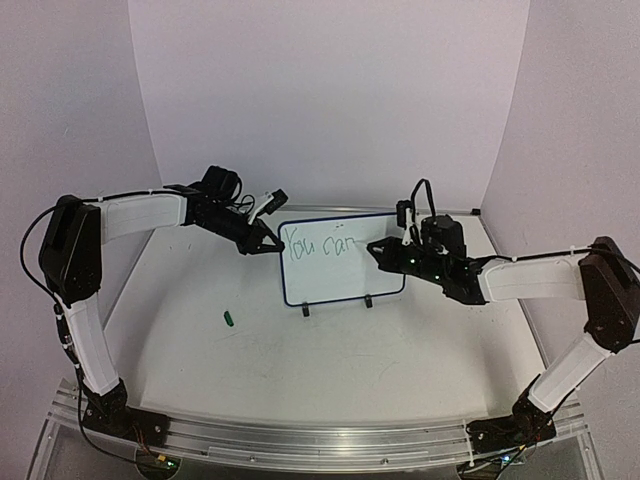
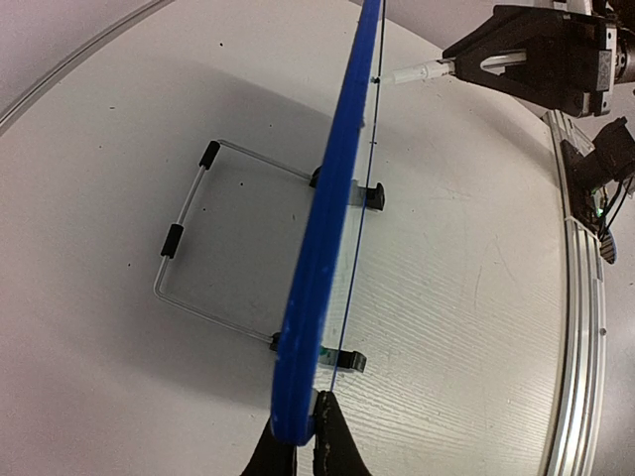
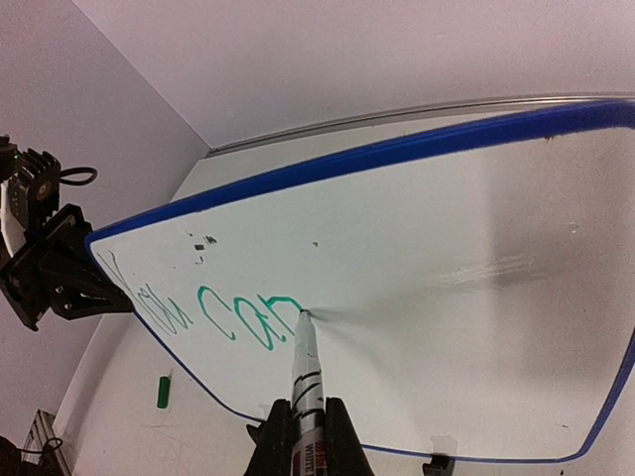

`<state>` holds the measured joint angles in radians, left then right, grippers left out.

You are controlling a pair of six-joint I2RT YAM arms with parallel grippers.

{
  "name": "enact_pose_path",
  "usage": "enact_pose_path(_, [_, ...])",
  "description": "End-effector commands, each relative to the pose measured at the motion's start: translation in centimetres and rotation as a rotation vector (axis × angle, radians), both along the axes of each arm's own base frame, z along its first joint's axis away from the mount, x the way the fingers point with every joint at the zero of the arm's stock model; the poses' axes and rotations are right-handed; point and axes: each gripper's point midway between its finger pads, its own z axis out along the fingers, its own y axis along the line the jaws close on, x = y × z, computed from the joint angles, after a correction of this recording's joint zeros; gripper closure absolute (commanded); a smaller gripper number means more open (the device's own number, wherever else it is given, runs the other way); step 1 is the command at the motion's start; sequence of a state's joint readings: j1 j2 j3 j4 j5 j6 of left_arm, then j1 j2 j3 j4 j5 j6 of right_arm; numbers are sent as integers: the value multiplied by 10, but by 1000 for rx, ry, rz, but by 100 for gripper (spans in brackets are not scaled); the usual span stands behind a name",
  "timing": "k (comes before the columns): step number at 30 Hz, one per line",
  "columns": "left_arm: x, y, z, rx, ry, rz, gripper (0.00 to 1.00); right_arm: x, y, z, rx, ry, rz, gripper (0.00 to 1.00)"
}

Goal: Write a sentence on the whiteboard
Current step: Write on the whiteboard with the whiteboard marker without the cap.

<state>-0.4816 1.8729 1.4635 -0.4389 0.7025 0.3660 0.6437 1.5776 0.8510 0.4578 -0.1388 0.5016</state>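
- Left claw [image 1: 266, 243]: closed on the left edge of the whiteboard [image 1: 345, 278], blue frame pinched between the fingers.
- Right claw [image 3: 298, 441]: closed around a white marker [image 3: 307, 377], barrel running forward between the fingers.
- Surface [image 1: 300, 375]: white, carries the board near its centre.
- Whiteboard: stands nearly upright between the two arms, writing face towards the arm bases, resting on two black clip feet [image 1: 306, 311].
- Wire stand [image 2: 184, 238]: lies flat on the surface behind the board, joined at the feet.
- Marker tip: touching the board face just right of the last letter.
- Sentence [image 3: 213, 312]: green handwriting, upper left of the board, reads "You can".
- Green cap [image 1: 229, 319]: loose on the surface, front-left of the board, well apart from it.
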Motion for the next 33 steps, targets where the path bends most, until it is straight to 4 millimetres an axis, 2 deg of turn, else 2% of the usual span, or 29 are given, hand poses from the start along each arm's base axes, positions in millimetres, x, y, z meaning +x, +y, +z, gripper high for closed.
enact_pose_path(1, [16, 19, -10, 106, -80, 69, 100, 0, -7, -3, 12, 6, -21, 100])
enact_pose_path(4, [16, 20, -9, 106, -80, 69, 100, -3, -6, -17, 2, 39, -15, 100])
enact_pose_path(7, [16, 20, -9, 106, -80, 69, 100, -4, -8, -22, -4, 50, -16, 100])
enact_pose_path(10, [16, 20, -9, 105, -79, 69, 100, -5, -8, -14, 4, 33, -13, 100])
enact_pose_path(15, [16, 20, -9, 106, -80, 69, 100, -13, -7, 19, 50, -26, 21, 100])
enact_pose_path(18, [16, 20, -9, 107, -81, 69, 100, -15, -13, 29, 67, -43, 31, 100])
enact_pose_path(27, [15, 20, -8, 106, -82, 69, 100, -9, -37, 20, 110, -6, 55, 100])
enact_pose_path(33, [15, 20, -8, 106, -83, 68, 100, -2, -43, 18, 145, 5, 59, 100])
